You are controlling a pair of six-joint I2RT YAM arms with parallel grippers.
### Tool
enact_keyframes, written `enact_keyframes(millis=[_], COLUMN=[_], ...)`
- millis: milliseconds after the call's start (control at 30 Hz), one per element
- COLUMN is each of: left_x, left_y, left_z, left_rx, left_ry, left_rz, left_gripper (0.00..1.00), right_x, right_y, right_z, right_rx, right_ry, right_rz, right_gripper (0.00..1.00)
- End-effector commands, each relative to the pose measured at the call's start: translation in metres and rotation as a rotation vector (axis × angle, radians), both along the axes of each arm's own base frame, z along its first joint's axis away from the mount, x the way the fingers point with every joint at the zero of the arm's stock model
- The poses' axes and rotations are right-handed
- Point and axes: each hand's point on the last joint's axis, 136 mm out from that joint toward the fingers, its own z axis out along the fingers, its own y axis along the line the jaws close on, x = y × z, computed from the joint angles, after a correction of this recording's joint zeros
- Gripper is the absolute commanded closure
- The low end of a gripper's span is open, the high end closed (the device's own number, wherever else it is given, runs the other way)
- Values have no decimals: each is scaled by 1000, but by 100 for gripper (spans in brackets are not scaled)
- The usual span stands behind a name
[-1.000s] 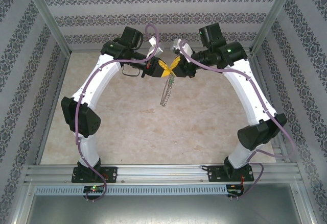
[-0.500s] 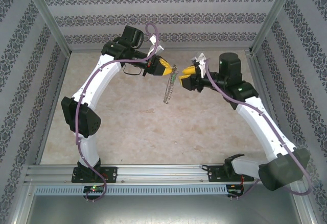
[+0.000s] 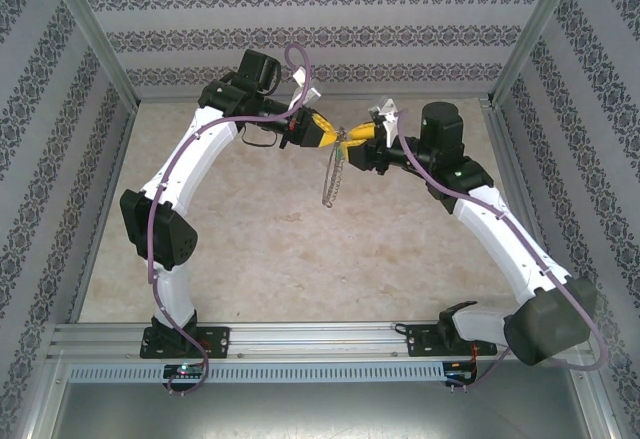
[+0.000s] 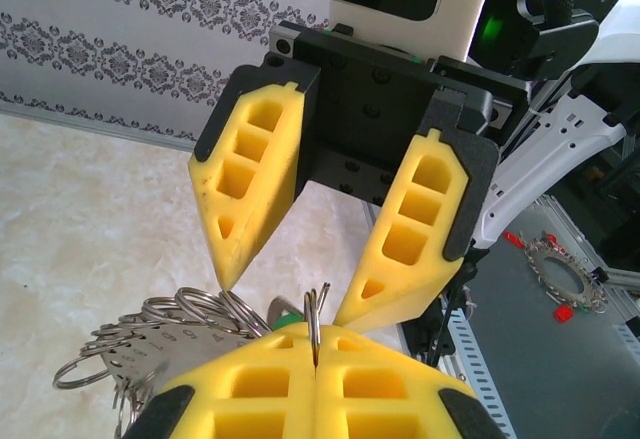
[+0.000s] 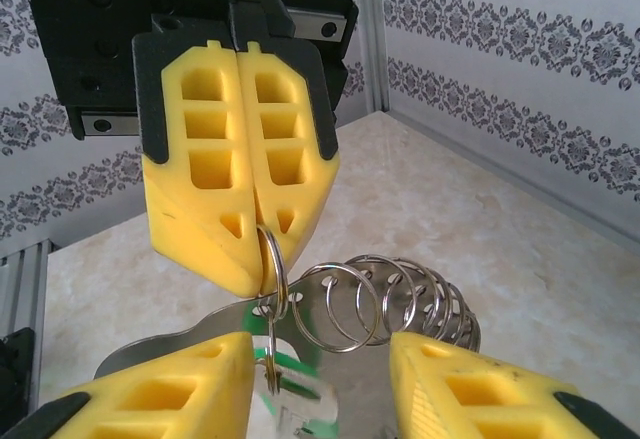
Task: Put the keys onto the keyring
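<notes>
Top external view shows the left end effector (image 3: 328, 132) and the right end effector (image 3: 353, 137), both with yellow block-shaped fingers, meeting tip to tip above the far middle of the pale marbled counter (image 3: 250, 239). From the spot where they meet, the thin silvery metal keyring (image 3: 331, 174), strung with many small metal bits, hangs down as a stiff flat plate seen nearly edge-on.

From the left wrist view, the left end effector's two fingers are pressed flat together, and a thin wire loop of the keyring stands pinched in the seam between them. The right end effector faces it with its jaws parted to a middling width, one fingertip on each side of the pinched loop. It grips nothing.

From the right wrist view, a fan of small silvery split rings (image 5: 390, 299) spreads beside the left end effector's tips. The tiny key with a bright green head (image 5: 295, 369) shows blurred, low between the right fingers and just below the pinched loop. Whether it is threaded on the keyring cannot be told, and its blade is not clear.
</notes>
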Motion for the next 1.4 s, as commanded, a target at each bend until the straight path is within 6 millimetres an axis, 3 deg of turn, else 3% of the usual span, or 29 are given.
enact_keyframes(millis=[0, 267, 533, 733, 767, 800, 833, 900, 1167, 1367], left_x=[-5, 0, 2, 1, 1, 1, 0, 1, -5, -7], left_y=[-4, -5, -5, -7, -7, -6, -7, -6, -5, -4], left_z=[9, 9, 9, 8, 8, 8, 8, 8, 8, 12], left_rx=[-44, -37, -38, -38, -38, -39, -38, -38, -46, -56], left_ry=[-14, -15, -15, -9, -10, -11, -11, -12, -20, -29], left_rz=[-37, -18, -8, -10, -10, -9, -9, -6, -24, -30], left_gripper=[100, 100, 100, 100, 100, 100, 100, 100, 100, 100], right_x=[-3, -7, -12, -15, -19, -22, -24, -22, -18, -1], right_y=[8, 10, 23, 38, 41, 42, 41, 30, -29, -32], right_z=[20, 8, -12, -10, -7, -6, -4, 4, 56, 56], right_rx=[30, -11, -104, -114, -108, -102, -97, -64, 125, 158], right_ry=[-44, -26, -21, -33, -33, -27, -25, -20, -58, -23], right_rz=[42, 48, 52, 84, 107, 127, 135, 122, 30, 9], right_gripper=[65, 100, 100, 100, 94, 80, 66, 57, 57, 66])
